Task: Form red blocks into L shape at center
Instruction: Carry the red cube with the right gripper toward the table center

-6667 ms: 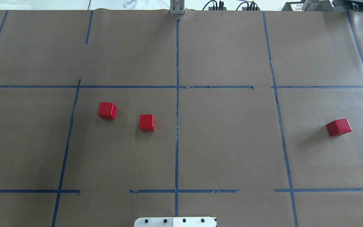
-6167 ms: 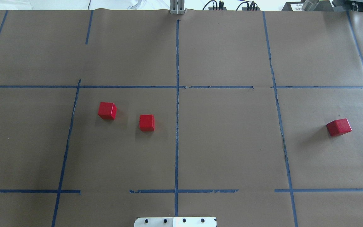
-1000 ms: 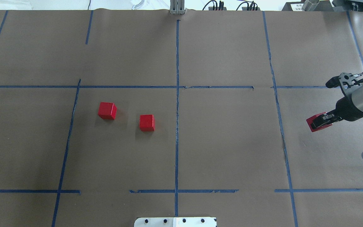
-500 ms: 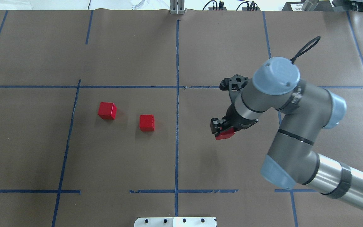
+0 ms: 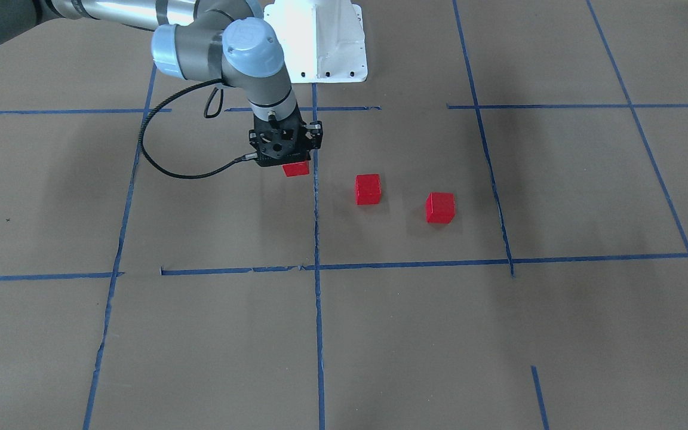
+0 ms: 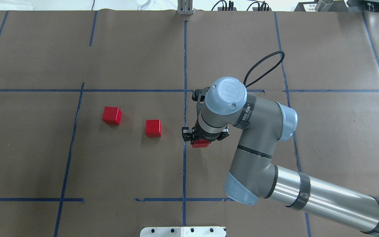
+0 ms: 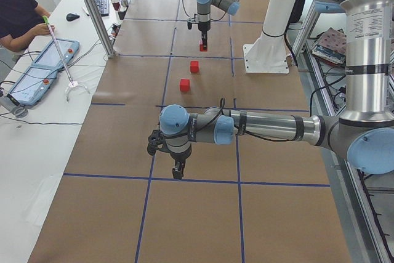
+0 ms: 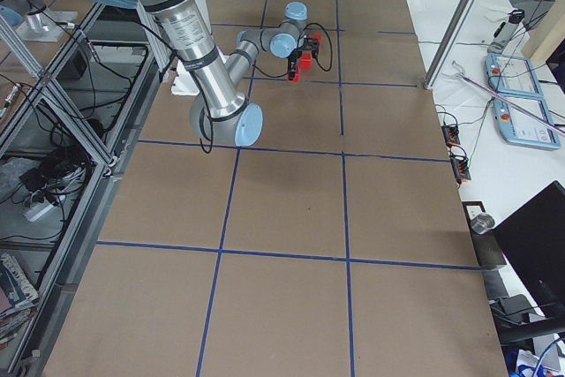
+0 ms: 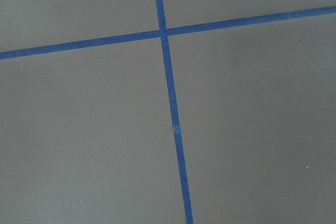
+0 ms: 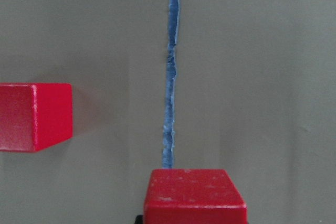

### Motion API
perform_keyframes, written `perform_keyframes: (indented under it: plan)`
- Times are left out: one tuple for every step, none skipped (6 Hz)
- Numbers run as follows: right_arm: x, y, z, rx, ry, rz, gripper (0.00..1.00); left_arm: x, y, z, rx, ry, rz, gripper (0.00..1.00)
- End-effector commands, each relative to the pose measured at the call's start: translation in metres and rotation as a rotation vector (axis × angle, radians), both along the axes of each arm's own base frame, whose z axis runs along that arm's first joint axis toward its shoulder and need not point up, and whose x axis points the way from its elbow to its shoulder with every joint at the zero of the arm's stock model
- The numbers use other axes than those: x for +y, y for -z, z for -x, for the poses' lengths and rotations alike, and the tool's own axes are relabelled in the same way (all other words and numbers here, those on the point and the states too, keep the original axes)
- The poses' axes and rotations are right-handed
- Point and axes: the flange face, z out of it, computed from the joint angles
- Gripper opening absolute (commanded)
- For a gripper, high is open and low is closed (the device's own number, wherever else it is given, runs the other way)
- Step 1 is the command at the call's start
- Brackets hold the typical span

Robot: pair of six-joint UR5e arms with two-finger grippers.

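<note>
One red block [image 6: 201, 143] is clamped in the clenched jaws of the right gripper [image 5: 292, 161], just beside the central tape line [image 6: 185, 108]. A second block [image 6: 153, 128] and a third block [image 6: 112, 115] are seen apart on the robot's left. No L is formed yet and every placement is judged outstanding. The left gripper [image 7: 178, 169] is seen far off, and its jaw state cannot be told

Your right gripper [image 6: 200, 141]: pointing down, clamped on a red block [image 6: 201, 144]. Your left gripper [image 7: 178, 173]: pointing down, arm outstretched, closure unreadable.
</note>
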Motion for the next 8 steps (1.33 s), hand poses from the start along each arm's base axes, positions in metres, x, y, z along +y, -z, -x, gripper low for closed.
perform_keyframes:
  plan:
    - [0.019,0.005,0.034,0.025,-0.096,0.033,0.00,0.000,0.004,0.000,0.000,0.001,-0.007,1.00]
    - [0.034,0.007,0.044,0.024,-0.094,0.045,0.02,0.000,0.004,0.000,0.000,0.002,-0.006,1.00]
    - [0.038,0.002,0.049,0.038,-0.107,0.024,0.03,0.000,0.004,0.000,0.000,0.002,-0.006,1.00]
    - [0.038,0.000,0.048,0.044,-0.101,0.017,0.03,0.000,0.004,0.000,0.000,0.002,-0.006,1.00]
    - [0.037,0.000,0.047,0.045,-0.101,0.015,0.03,0.000,0.004,0.000,0.000,0.002,-0.006,1.00]
    - [0.037,-0.001,0.047,0.047,-0.101,0.016,0.03,0.000,0.004,0.001,0.000,0.004,-0.006,1.00]
    - [0.036,0.001,0.045,0.045,-0.102,0.015,0.03,0.000,0.005,0.001,0.001,0.004,-0.008,1.00]
    - [0.037,0.000,0.045,0.047,-0.101,0.017,0.04,0.000,0.004,0.001,0.000,0.004,-0.006,1.00]
